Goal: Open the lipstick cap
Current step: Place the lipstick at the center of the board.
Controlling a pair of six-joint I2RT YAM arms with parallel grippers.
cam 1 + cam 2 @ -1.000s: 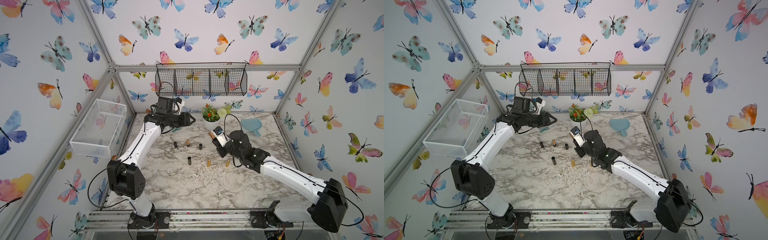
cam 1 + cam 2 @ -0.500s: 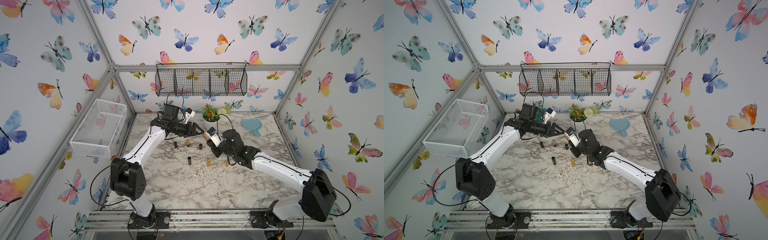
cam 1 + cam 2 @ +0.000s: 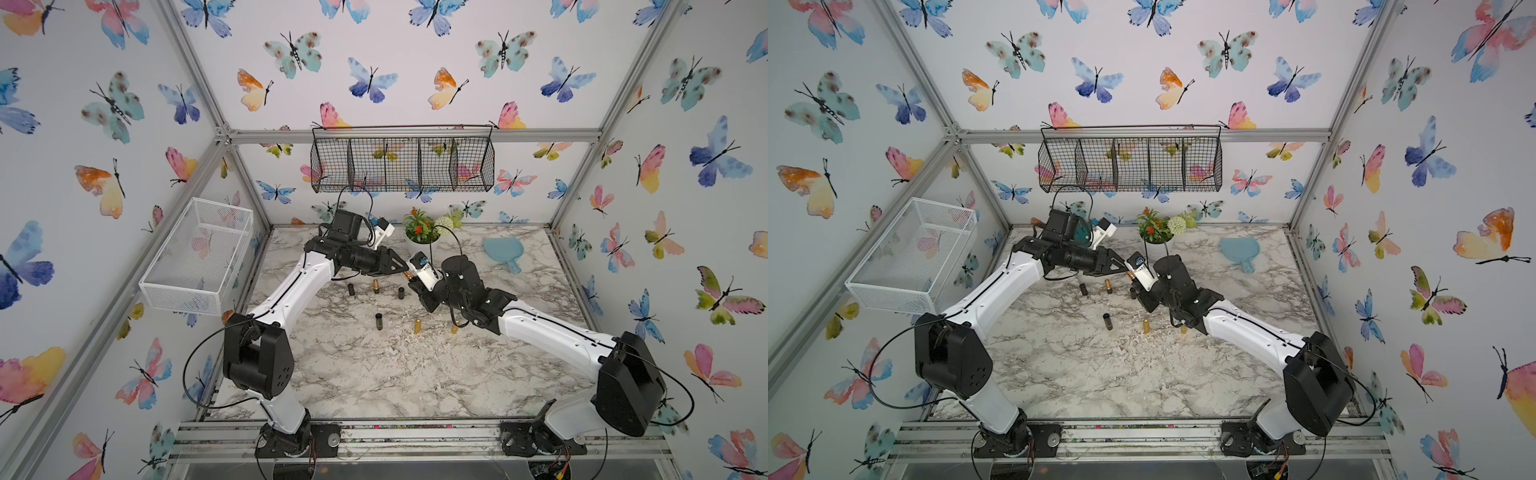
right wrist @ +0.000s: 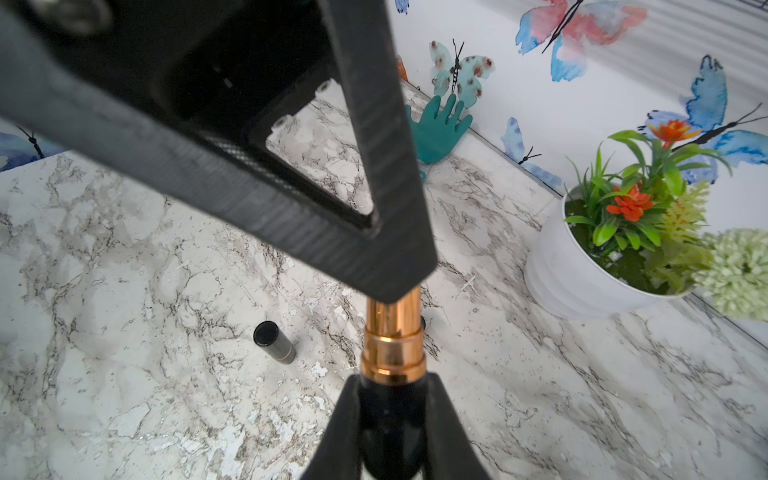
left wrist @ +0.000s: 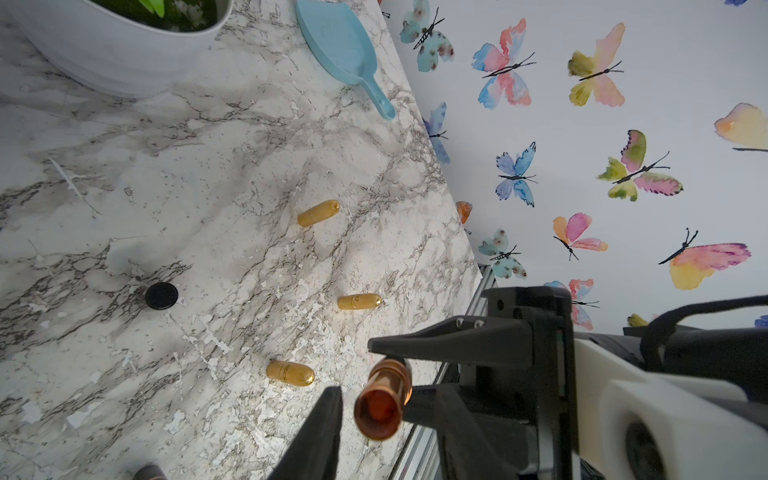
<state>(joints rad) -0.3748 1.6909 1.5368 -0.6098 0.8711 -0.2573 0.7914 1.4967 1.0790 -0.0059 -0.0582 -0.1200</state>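
The lipstick (image 4: 392, 332) has a black barrel, a copper-coloured ring and a copper-coloured upper tube. I cannot tell where its cap begins. My right gripper (image 4: 392, 382) is shut on the black barrel and holds it above the marble table (image 3: 374, 374), copper end pointing at the left arm. In both top views the left gripper (image 3: 405, 270) (image 3: 1126, 272) meets that end nose to nose with the right gripper (image 3: 414, 281). In the left wrist view the left gripper (image 5: 372, 390) straddles the tube's tip (image 5: 380, 403), open, with a sliver of table showing beside one finger (image 5: 328, 415).
Three black tubes (image 3: 379, 321) and three gold capsule-shaped ones (image 3: 417, 326) are scattered on the table under and near the grippers. A white plant pot (image 3: 422, 239) and a blue paddle (image 3: 503, 251) sit at the back. A white wire basket (image 3: 199, 253) hangs at the left.
The left arm swung from the back of the table toward the right gripper until its fingertips reached the lipstick's copper end. The right gripper moved left to meet it, still holding the lipstick.
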